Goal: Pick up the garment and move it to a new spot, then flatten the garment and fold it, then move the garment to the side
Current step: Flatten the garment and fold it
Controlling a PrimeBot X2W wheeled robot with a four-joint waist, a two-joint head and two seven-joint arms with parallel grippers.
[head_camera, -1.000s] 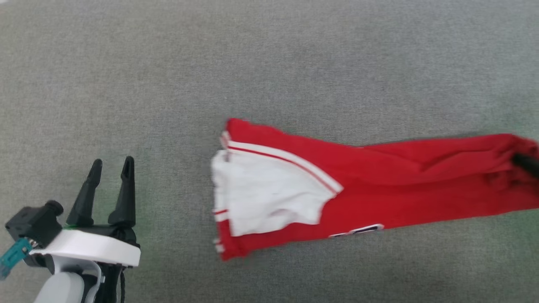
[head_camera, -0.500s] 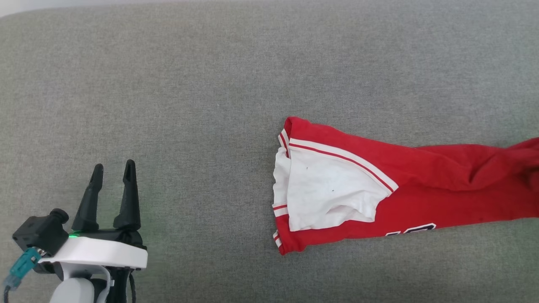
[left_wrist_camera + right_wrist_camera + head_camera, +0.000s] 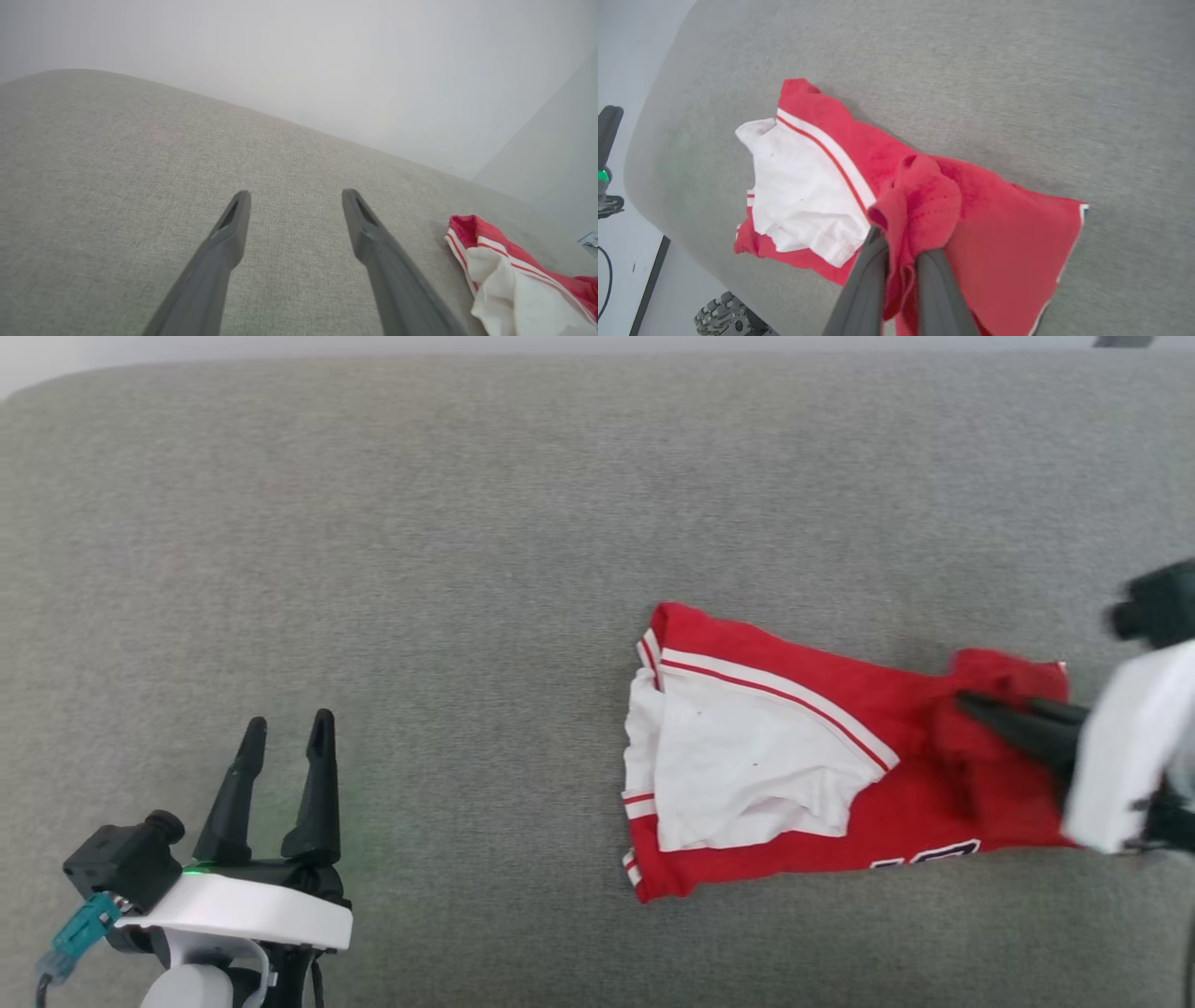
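Handling this one is all about floppiness. The garment (image 3: 868, 803) looks light and soft with zero stiffness, so whatever you don't hold will just drape and drag. It's lying folded into a strip on the grey cushion (image 3: 420, 569), right of centre in the head view. The white sleeve panel (image 3: 738, 765) is toward its left end and a bit of the black number (image 3: 924, 852) peeks out along the near edge.

Your right gripper (image 3: 966, 702) is pinched tight on a wad of red fabric at the garment's right end. In the right wrist view the cloth bulges up over the fingers. Your left gripper (image 3: 289, 721) hangs well apart to the left, jaws spread, nothing in them.

My take: a one-point pinch on a bunch like that should carry it fine, but it'll come up as a rope. For flattening you probably want an edge, not a wad. The hem corner (image 3: 1080, 207) or the shoulders, one per gripper, would let tension spread it out. The striped trim (image 3: 775, 686) looks like the firmest bit to grab. The cushion fabric will likely add drag, so lift rather than slide.
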